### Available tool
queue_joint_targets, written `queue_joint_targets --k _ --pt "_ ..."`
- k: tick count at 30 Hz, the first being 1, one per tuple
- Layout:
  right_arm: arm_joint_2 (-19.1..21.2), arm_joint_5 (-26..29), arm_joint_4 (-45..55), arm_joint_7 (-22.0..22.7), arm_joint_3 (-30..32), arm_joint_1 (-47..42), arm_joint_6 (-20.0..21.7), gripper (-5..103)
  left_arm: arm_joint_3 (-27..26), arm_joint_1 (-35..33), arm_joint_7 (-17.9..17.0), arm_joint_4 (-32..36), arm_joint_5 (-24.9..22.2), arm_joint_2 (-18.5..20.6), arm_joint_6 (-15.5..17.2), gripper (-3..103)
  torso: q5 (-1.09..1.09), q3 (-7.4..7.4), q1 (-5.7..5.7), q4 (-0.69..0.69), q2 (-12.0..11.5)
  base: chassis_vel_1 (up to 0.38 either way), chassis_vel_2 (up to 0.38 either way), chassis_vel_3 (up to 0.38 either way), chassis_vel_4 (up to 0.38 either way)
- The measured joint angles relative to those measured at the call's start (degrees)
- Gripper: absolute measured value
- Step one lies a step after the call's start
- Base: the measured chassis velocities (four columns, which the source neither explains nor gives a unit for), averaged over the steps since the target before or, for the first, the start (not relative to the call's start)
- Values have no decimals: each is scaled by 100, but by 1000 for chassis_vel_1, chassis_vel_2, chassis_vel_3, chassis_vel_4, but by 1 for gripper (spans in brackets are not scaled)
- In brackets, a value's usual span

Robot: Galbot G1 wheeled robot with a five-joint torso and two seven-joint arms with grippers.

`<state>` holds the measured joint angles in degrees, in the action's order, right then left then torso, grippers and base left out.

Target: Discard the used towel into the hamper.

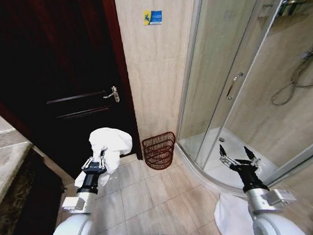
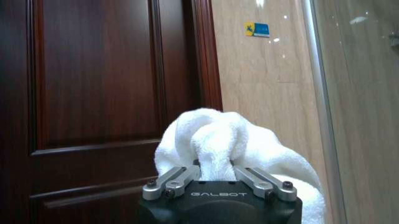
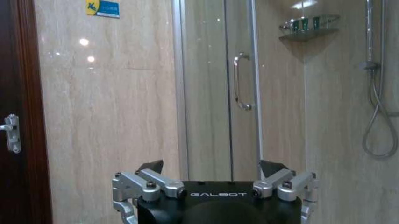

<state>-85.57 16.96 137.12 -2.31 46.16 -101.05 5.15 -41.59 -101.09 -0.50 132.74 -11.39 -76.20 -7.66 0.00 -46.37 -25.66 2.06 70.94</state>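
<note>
A bunched white towel (image 1: pixel 111 143) is held up off the floor by my left gripper (image 1: pixel 101 156), which is shut on it in front of the dark wooden door. In the left wrist view the towel (image 2: pixel 231 144) bulges out above the shut gripper (image 2: pixel 217 169). The hamper (image 1: pixel 159 150), a small reddish-brown openwork basket, stands on the tiled floor against the beige wall, to the right of and beyond the towel. My right gripper (image 1: pixel 237 155) hangs open and empty near the shower's curved base; its spread fingers (image 3: pixel 151 168) show in the right wrist view.
A dark wooden door (image 1: pixel 62 75) with a lever handle (image 1: pixel 112 94) fills the left. A glass shower enclosure (image 1: pixel 239 74) with a raised curved base stands at right. A stone counter edge (image 1: pixel 4 166) lies at far left. A white cloth (image 1: pixel 233 214) lies on the floor by my right arm.
</note>
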Motion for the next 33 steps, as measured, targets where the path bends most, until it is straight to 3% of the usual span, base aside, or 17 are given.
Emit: queue_joint_targets --k 33 --pt "-2 18 -2 98 -8 -25 28 100 -38 -45 53 -213 -36 -88 -246 10 0 582 478 1 -1062 0 0 0 0"
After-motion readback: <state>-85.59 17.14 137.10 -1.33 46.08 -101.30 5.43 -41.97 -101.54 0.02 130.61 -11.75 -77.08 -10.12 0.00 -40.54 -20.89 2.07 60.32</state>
